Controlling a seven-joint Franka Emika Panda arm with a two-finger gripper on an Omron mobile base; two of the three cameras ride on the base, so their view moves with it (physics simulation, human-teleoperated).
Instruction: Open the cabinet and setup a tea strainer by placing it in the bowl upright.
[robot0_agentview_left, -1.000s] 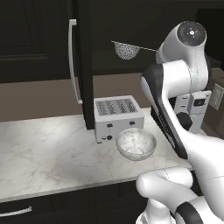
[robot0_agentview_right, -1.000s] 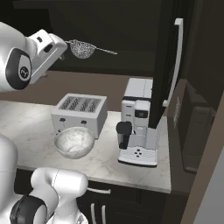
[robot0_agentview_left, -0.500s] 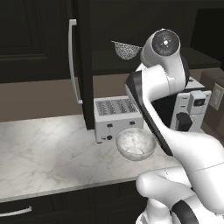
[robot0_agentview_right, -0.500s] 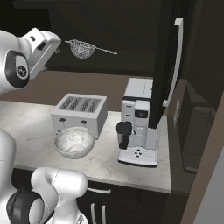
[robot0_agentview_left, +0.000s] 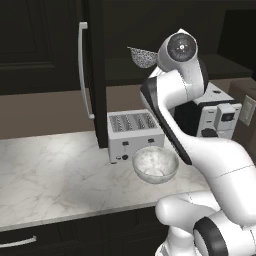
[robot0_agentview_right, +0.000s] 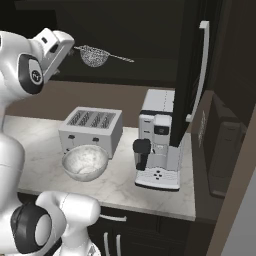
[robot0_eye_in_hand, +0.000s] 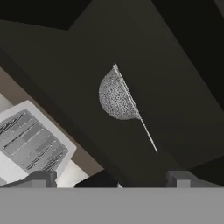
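Hand view: silvery fine-mesh tea strainer (robot0_eye_in_hand: 117, 97), thin straight handle, ahead of wide-apart end effector (robot0_eye_in_hand: 111, 178).

Glossy white arm (robot0_agentview_left: 200, 145) of rounded segments with black seams, grey-black round joint caps, a small marking on one cap, dark square finger tips (robot0_eye_in_hand: 41, 177)

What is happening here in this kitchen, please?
The white robot arm is reaching up into the open cabinet, where the tea strainer lies on the shelf. The gripper is open, aimed at the strainer but not touching it. Below, on the marble counter, the empty bowl waits in front of the toaster, with a coffee machine beside it. So the door is open, and the strainer is not yet picked up.
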